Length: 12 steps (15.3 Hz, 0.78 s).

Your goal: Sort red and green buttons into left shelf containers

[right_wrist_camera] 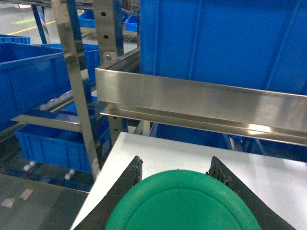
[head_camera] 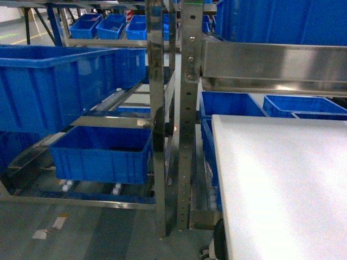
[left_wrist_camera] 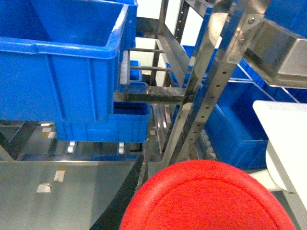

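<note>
A red button (left_wrist_camera: pixel 206 201) fills the bottom of the left wrist view, cap toward the camera. My left gripper (left_wrist_camera: pixel 201 167) is shut on it, and only one dark finger (left_wrist_camera: pixel 125 196) shows beside the cap. In the right wrist view a green button (right_wrist_camera: pixel 182 206) sits between two dark fingers (right_wrist_camera: pixel 132 175), with my right gripper (right_wrist_camera: pixel 176 164) shut on it above the white table (right_wrist_camera: pixel 158 148). The left shelf containers are deep blue tubs, an upper one (head_camera: pixel 54 81) and a lower one (head_camera: pixel 100 154). The upper tub (left_wrist_camera: pixel 57 72) stands ahead of the red button to the left. Neither gripper shows in the head view.
Steel shelf uprights (head_camera: pixel 157 108) stand between the left shelf and the white table (head_camera: pixel 282 184). More blue tubs (head_camera: pixel 227 103) sit behind the table on the right shelf, under a steel rail (right_wrist_camera: pixel 201 103). Grey floor (head_camera: pixel 81 227) lies below the left shelf.
</note>
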Motion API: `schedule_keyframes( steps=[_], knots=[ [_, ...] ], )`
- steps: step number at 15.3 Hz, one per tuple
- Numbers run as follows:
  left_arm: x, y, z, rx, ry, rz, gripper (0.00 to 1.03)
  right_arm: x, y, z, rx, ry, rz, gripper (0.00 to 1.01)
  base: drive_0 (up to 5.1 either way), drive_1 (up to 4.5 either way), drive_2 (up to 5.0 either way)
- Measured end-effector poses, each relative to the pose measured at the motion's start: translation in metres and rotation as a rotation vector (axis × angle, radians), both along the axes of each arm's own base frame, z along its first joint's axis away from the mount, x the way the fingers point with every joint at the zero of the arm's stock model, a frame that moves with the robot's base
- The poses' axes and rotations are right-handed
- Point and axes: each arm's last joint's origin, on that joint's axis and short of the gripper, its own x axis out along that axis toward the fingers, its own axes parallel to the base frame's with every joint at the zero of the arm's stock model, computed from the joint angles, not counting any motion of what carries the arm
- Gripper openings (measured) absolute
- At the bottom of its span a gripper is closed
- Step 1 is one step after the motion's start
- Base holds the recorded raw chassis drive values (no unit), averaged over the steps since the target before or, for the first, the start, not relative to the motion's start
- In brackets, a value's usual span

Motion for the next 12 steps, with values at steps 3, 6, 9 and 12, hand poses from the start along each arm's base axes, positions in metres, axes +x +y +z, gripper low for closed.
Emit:
schedule_keyframes(
  steps=[3,6,9,12],
  knots=[
    [-0.0001,-0.0002,0.0,0.0,0.0,-0.002,0.27,-0.0001,0.0,0.0,0.0,0.0,0.0,0.36,-5.0,2.41,2.4],
    [-0.0001,-0.0004,-0.0004,-0.001,0.004,-0.003,0.27,0.0,0.0,-0.0001,0.0,0.002,0.0,0.36,-5.0,2.34,2.3],
    [0.0,0.0001,-0.0001,0.0,0.001,0.001,0.27,-0.0001,0.0,-0.0006,0.0,0.006,0.0,0.36,-5.1,2.31,2.3],
    [0.0001,-0.0003,-0.0001,0.0,0.0,-0.002,0.27,-0.0001,0.0,-0.0002,0.0,0.003,0.0,0.35,-5.1,2.31,2.3]
  ],
)
